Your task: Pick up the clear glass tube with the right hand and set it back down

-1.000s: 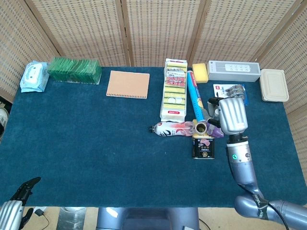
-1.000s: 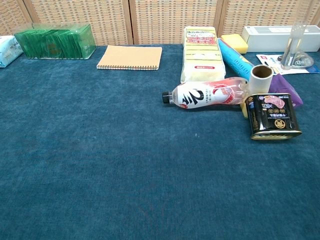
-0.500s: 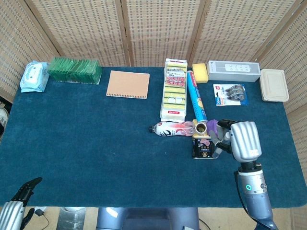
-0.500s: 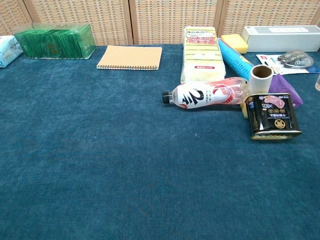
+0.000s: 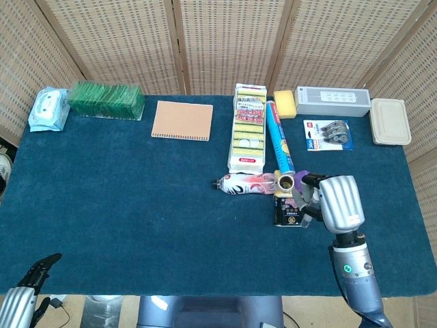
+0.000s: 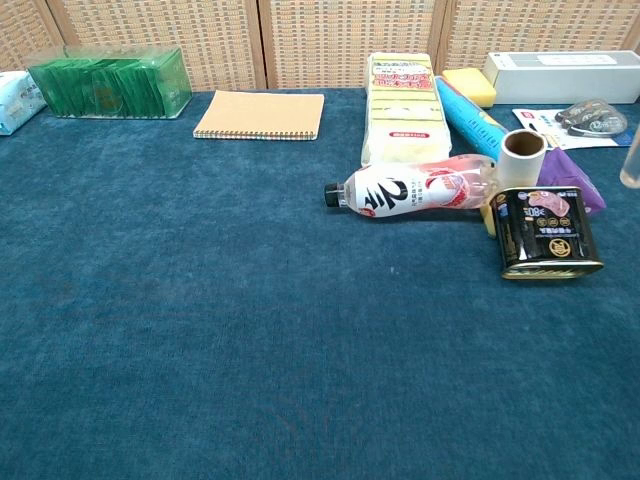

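While right hand [image 5: 336, 200] grips glass tube [image 6: 630, 158], contents not visible; left hand [image 5: 31, 280] empty.

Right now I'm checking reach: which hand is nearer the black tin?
Right. The right hand is just beside the black tin; the left hand sits at the table's far front-left corner.

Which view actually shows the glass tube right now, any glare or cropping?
Head view: even light, sharp, but the right hand hides much of the tube. Chest view: the tube is cropped at the right edge, a pale see-through sliver; no strong glare.
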Controlling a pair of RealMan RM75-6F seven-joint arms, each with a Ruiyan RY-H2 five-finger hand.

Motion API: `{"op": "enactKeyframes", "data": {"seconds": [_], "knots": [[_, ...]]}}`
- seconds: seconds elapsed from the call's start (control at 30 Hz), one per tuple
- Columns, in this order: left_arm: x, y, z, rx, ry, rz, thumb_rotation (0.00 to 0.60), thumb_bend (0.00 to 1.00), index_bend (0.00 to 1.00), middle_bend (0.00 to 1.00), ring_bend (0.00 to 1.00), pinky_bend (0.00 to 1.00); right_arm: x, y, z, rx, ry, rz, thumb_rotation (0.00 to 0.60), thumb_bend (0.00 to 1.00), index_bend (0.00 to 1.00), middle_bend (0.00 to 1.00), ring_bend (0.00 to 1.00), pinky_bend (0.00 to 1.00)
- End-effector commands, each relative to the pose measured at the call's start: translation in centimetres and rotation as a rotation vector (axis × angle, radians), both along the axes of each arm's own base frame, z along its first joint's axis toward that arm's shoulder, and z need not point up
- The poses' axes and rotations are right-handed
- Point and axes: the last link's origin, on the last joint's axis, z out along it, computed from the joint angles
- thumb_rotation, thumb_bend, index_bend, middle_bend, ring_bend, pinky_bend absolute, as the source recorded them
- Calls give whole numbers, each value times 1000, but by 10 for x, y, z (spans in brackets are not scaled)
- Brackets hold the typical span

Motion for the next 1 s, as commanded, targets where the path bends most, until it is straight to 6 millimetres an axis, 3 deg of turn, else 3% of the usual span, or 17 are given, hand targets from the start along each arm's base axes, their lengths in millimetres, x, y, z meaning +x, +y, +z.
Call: {"op": "enactKeyframes", "data": {"seconds": [0.03, 0.13, 0.2, 0.23, 0.33, 0.4, 0.53, 0.63, 0.77, 0.87, 0.9, 0.93, 1.0], "knots": [[-2, 1, -1, 1, -4, 9, 600, 201, 113, 171, 157, 341, -14, -3, -8, -3, -13, -104, 600, 392, 807, 960, 1000, 1000], [-2, 5, -1, 1, 0, 12, 600, 201, 114, 172, 157, 341, -10, 33, -22, 98, 59, -2, 600, 392, 807, 960, 1000, 1000], [0, 5, -1, 3, 2, 4, 600, 200, 114, 172, 157, 342, -10, 40, -19, 93, 60, 20, 600, 393, 807, 960, 1000, 1000], [2, 3, -1, 2, 0, -4, 600, 201, 114, 172, 157, 342, -10, 36, -14, 60, 44, 13, 600, 392, 807, 960, 1000, 1000], [2, -2, -1, -7, 0, -9, 600, 200, 113, 171, 156, 342, -18, -3, 6, -86, -63, -129, 600, 393, 809, 965, 1000, 1000], [-1, -2, -1, -3, -1, 3, 600, 200, 114, 171, 157, 342, -17, -3, 3, -82, -65, -146, 600, 395, 808, 968, 1000, 1000], [-4, 3, -2, -2, -1, 22, 600, 201, 114, 171, 156, 344, -13, 30, -19, 56, 43, -38, 600, 397, 809, 968, 1000, 1000], [-2, 6, -1, 3, 7, 13, 600, 201, 113, 172, 156, 345, -10, 42, -20, 106, 76, 3, 600, 396, 809, 968, 1000, 1000], [6, -1, -3, -9, -9, -24, 600, 200, 114, 171, 157, 345, -9, 18, -3, -17, -44, -52, 600, 397, 810, 972, 1000, 1000], [2, -4, -3, -20, -6, -14, 600, 201, 114, 171, 157, 345, -15, 2, -6, -37, -68, -142, 600, 399, 809, 973, 1000, 1000], [-1, -1, -3, -14, -3, 6, 600, 201, 113, 171, 157, 346, -12, 12, -19, 27, -18, -107, 600, 399, 809, 973, 1000, 1000], [-3, 4, -3, -4, 4, 15, 600, 201, 113, 171, 157, 346, -2, 44, -37, 183, 53, -8, 600, 399, 809, 973, 1000, 1000], [1, 5, -2, 2, 3, 0, 600, 201, 113, 171, 156, 347, 1, 56, -29, 180, 81, 41, 600, 398, 809, 973, 1000, 1000]]}}
